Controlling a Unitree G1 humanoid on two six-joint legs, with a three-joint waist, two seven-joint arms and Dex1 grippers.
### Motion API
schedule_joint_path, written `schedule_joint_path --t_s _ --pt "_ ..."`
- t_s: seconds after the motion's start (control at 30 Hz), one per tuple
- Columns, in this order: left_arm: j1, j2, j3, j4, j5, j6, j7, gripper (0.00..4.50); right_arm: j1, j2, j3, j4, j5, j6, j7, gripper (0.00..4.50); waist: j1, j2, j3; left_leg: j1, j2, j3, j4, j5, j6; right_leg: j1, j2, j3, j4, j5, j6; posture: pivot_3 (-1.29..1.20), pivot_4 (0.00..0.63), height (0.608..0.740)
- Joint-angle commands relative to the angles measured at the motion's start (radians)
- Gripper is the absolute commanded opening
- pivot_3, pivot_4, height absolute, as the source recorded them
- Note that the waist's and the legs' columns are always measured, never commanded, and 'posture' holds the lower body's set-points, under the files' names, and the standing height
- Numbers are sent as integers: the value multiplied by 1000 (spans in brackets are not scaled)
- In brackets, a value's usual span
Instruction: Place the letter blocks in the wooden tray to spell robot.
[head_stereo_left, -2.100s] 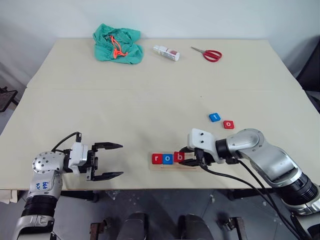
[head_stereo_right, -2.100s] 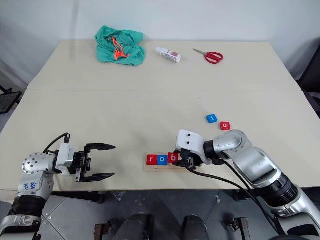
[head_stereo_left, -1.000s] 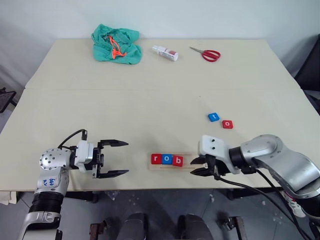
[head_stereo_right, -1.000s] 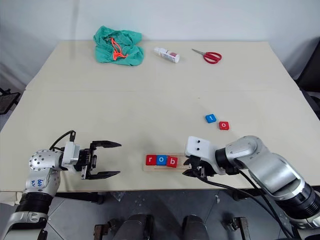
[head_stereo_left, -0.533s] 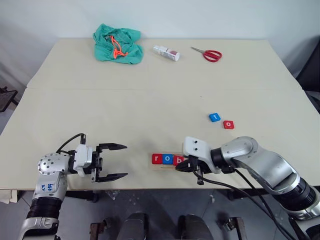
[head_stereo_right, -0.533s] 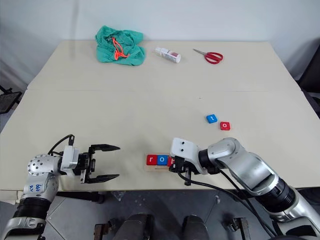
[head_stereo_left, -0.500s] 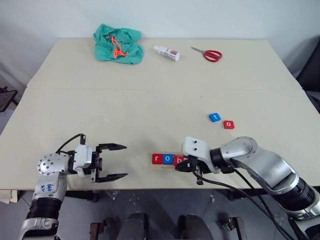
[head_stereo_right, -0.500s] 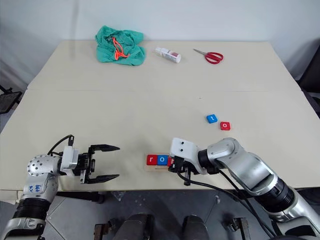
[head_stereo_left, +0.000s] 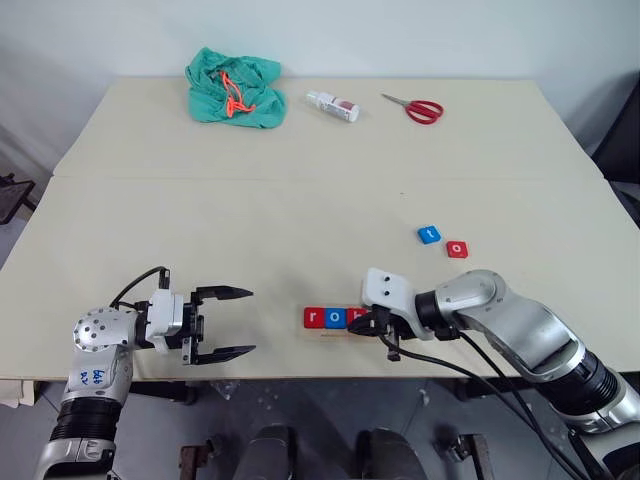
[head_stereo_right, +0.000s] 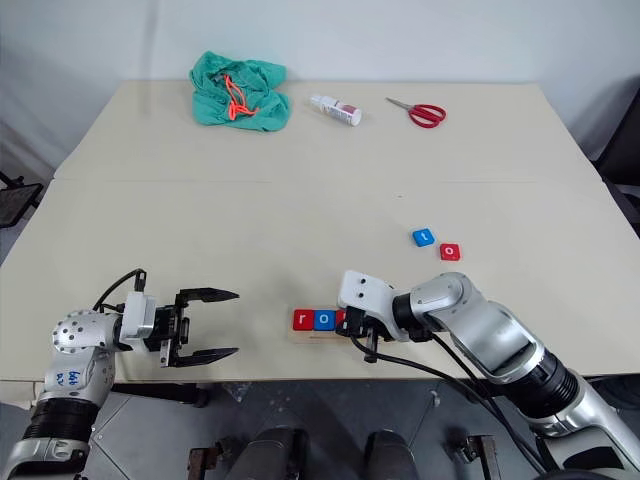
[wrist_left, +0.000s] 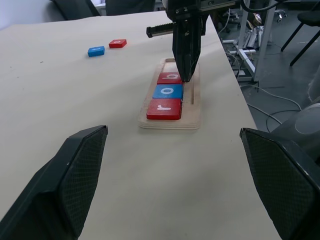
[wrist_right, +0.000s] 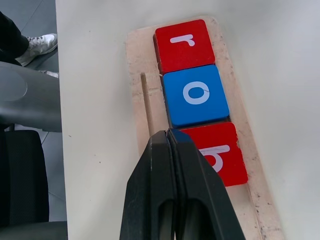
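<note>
The matte beige tabletop looks smooth, so light things may skid on it. Low at centre frame lies the wooden tray, a stiff pale strip with rounded corners, likely light. In it sit red r, blue o and red b, thin, rigid, glossy squares best pinched across opposite edges. Blue t and red o wait right of centre. The right end effector is clenched, empty, its tip at b; the left end effector is released.

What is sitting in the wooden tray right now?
The wooden tray holds a red r, blue o and red b. The shut right hand covers the b's near edge.
</note>
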Motion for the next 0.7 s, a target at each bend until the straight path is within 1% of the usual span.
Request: schedule_joint_path --t_s 0.03,0.17,0.27,0.33,0.37,0.43,0.53,0.7 --pt "-13 0 6 -2 -2 -10 -1 4500 -14 -8 -76 -79 48 6 10 31 0 0 0 0 0 0 0 0 0 0 0 0 0 0 0 0 150 740" --pt "-16 -3 4 3 -2 -13 -3 4500 -6 -35 -135 -96 87 31 19 31 1 0 0 0 0 0 0 0 0 0 0 0 0 0 0 0 150 740" --pt "-20 -6 3 9 0 -14 -4 4500 32 -87 -183 -78 91 -9 42 31 4 0 0 0 0 0 0 0 0 0 0 0 0 0 0 0 150 740" --pt "-20 -7 3 10 0 -15 -5 4500 47 -100 -212 -61 94 -25 39 31 2 0 0 0 0 0 0 0 0 0 0 0 0 0 0 0 150 740" --pt "-17 -8 3 11 0 -17 -5 4500 62 -104 -246 -45 94 -35 27 31 1 0 0 0 0 0 0 0 0 0 0 0 0 0 0 0 150 740" --pt "-17 -12 2 15 0 -20 -4 4500 102 -91 -361 40 81 -79 -34 31 1 0 0 0 0 0 0 0 0 0 0 0 0 0 0 0 150 740" --pt "-19 -16 0 22 0 -23 -7 4500 168 -86 -485 126 82 -98 -92 583 6 0 0 0 0 1 0 0 0 0 -1 0 0 0 0 0 150 740" --pt "-34 -22 -5 46 2 -30 -14 4500 260 -63 -615 205 56 -174 -190 2296 3 0 0 0 0 2 -1 0 0 0 0 0 0 0 0 0 150 740"
